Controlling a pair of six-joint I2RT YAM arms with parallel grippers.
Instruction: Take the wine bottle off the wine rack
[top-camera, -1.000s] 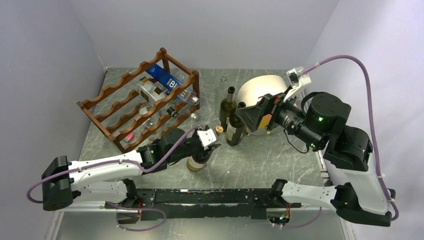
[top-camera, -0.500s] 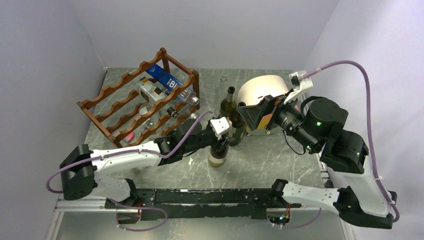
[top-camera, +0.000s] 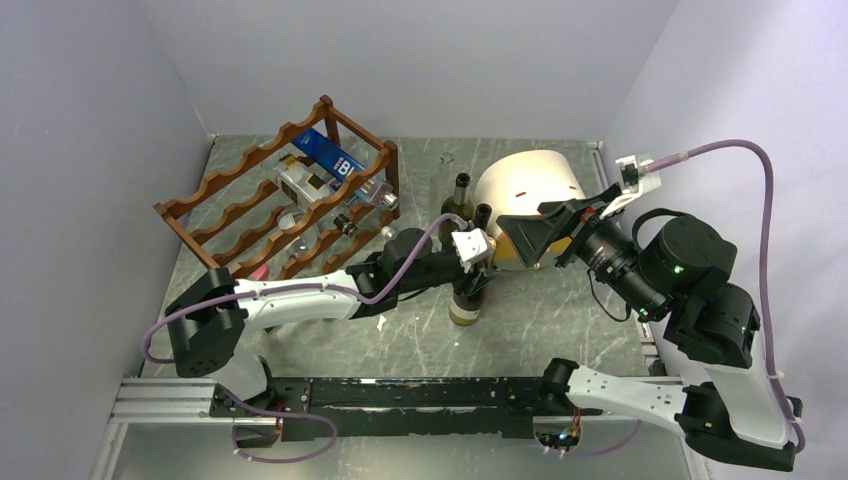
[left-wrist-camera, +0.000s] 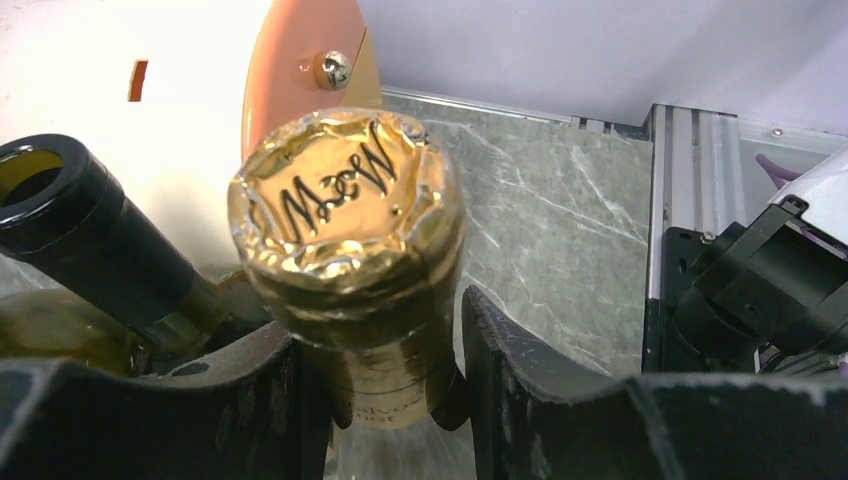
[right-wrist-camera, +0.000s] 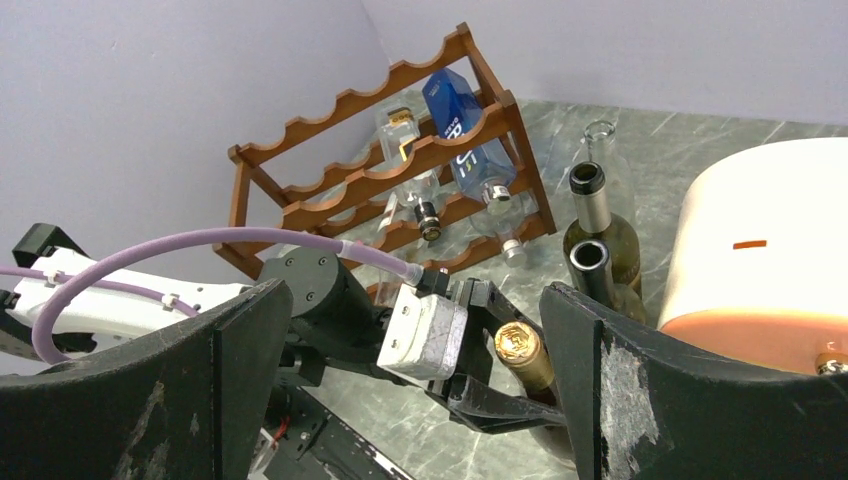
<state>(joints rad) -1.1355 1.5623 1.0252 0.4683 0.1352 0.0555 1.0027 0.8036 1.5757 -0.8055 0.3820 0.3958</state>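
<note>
Wine bottle (left-wrist-camera: 345, 230) in left end effector (left-wrist-camera: 380, 340), wine rack (top-camera: 262, 160) holding bottles (top-camera: 330, 155)

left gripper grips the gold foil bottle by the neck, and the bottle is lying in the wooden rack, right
Not quite. The left gripper does grip the gold foil bottle by the neck, but the bottle is not in the wooden rack. It is out over the table, roughly upright beside two open dark bottles. The top external view shows it.

wine bottle (left-wrist-camera: 345, 230) body behind jaws, neck lettering blurred
</note>
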